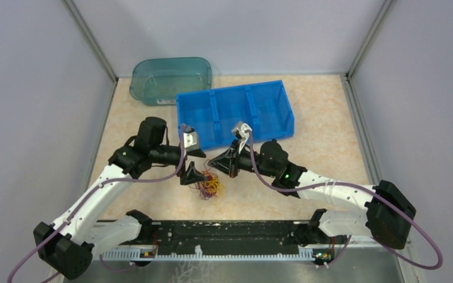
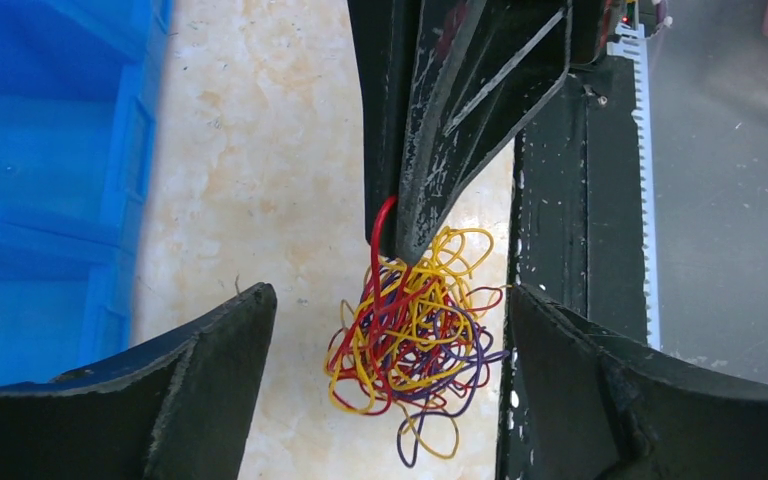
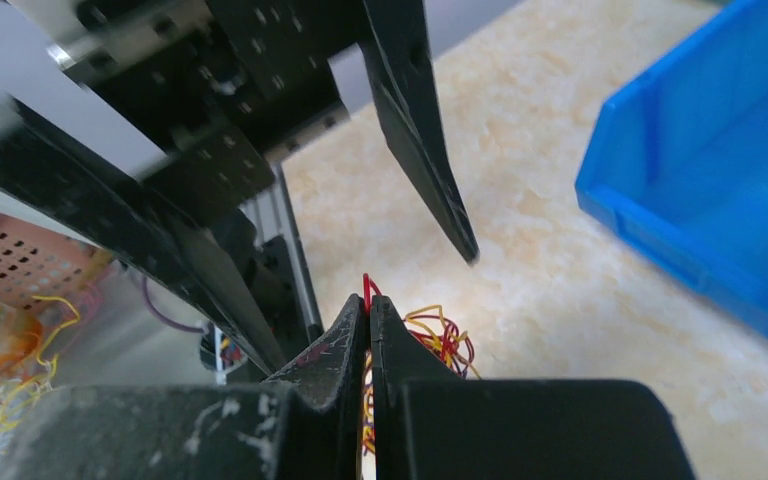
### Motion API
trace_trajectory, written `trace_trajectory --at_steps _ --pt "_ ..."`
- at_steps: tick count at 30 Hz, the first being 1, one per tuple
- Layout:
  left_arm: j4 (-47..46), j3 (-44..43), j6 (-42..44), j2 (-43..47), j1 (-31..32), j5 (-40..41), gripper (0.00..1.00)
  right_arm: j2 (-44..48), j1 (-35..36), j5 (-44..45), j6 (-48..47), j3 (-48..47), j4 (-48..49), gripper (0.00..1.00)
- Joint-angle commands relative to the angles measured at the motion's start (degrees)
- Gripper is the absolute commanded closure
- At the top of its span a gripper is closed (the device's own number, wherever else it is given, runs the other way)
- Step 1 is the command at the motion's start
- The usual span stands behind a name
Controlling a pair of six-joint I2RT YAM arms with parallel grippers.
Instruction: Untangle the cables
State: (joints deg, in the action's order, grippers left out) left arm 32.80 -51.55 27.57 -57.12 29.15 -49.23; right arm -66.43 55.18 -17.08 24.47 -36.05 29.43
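**Beige tabletop: R arm pinching one strand, L arm open**

Speckled beige table [image 1: 330, 147] w/ grey walls round it. The cables [image 2: 410, 345] hang as one curly clump in the air, on the near side of the blue bin [image 1: 230, 115], between the two arms. The right gripper [image 3: 368, 315] has its fingers pressed together on a red wire [image 2: 373, 260] that rises out of the top of the clump. The left gripper [image 2: 390, 300] is spread wide, one finger either side of the clump, touching nothing as far as I can see.

Step in hand, IMO: draw that red wire free. To do it well, L should close low on the bulk of the clump and hold it in the air. R then lifts slowly, up & away, so the strand slides out instead of dragging the lot along. If the whole clump rises w/ it, stop and re-grip on another loop. Hard pulls will prob. tighten the knots.

Count:
- 1 clump, in 3 wire colours (red, yellow, dark purple). Separate strands are too knotted to count.
- 2 grippers.
- 1 blue bin w/ 3 compartments.
- 1 teal tub [image 1: 171, 79] behind the bin.
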Motion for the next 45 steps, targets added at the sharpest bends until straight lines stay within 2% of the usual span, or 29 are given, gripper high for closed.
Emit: trace_trajectory --at_steps 1,6,10,13,18,22,26,29,31,32,33,35,37,38,39,41,45 --pt "-4.63 0.83 -1.28 -0.34 1.47 0.56 0.12 1.98 1.38 -1.03 2.76 -3.85 7.35 1.0" --pt "-6.65 2.03 -3.25 -0.46 2.5 -0.26 0.23 1.68 2.31 -1.02 3.48 -4.46 8.8 1.0" --pt "-8.33 3.29 -5.85 -0.14 3.11 -1.01 0.43 1.54 2.57 -0.86 3.93 -4.63 9.68 1.0" --pt "-8.36 3.74 -7.18 0.73 3.27 -0.32 0.52 2.17 2.61 -0.07 3.54 -4.28 9.28 1.0" --pt "-8.2 3.65 -8.12 3.07 3.3 0.4 0.6 3.38 2.57 1.11 2.96 -2.95 8.6 1.0" --pt "-8.55 3.2 -10.69 4.77 3.33 0.41 0.54 3.93 2.6 0.93 3.0 -2.53 8.46 1.0" --pt "-10.08 3.64 -11.77 6.18 3.29 0.61 0.7 3.82 2.65 0.55 3.34 -2.68 8.71 1.0" --pt "-10.92 3.17 -12.5 6.35 3.32 0.92 0.75 3.58 2.57 0.27 3.63 -2.79 8.9 1.0" --pt "-11.57 2.98 -13.64 6.26 3.29 0.75 0.82 3.46 2.58 -0.16 3.99 -2.79 9.4 1.0" --pt "-12.13 3.02 -14.27 6.37 3.31 0.72 0.85 3.38 2.61 -0.25 4.27 -2.72 9.49 0.95" --pt "-12.6 3.05 -14.8 6.36 3.3 0.83 0.88 3.43 2.59 -0.23 4.38 -2.6 9.55 0.85" --pt "-13.28 3.12 -15.64 6.34 3.29 1.39 0.94 3.91 2.57 0.05 4.61 -2.05 9.68 0.58" --pt "-13.37 3.07 -16.06 6.3 3.29 1.51 0.98 5.18 2.58 1.02 4.29 -0.72 9.17 0.2" --pt "-13.37 2.99 -16.3 6.31 3.26 1.47 0.99 6.12 2.57 1.7 3.68 0.1 8.67 0.12" --pt "-13.37 2.88 -16.58 6.38 3.28 1.39 1.0 7.19 2.57 2.48 2.82 0.96 7.71 0.07" --pt "-13.3 2.45 -17.57 6.39 3.29 1.29 1.0 9.7 2.57 5.11 0.53 2.8 4.99 0.06" --pt "-13.48 1.51 -20.67 6.5 3.24 0.78 1.0 15.14 2.54 11.61 -2.68 7.45 3.07 0.11"
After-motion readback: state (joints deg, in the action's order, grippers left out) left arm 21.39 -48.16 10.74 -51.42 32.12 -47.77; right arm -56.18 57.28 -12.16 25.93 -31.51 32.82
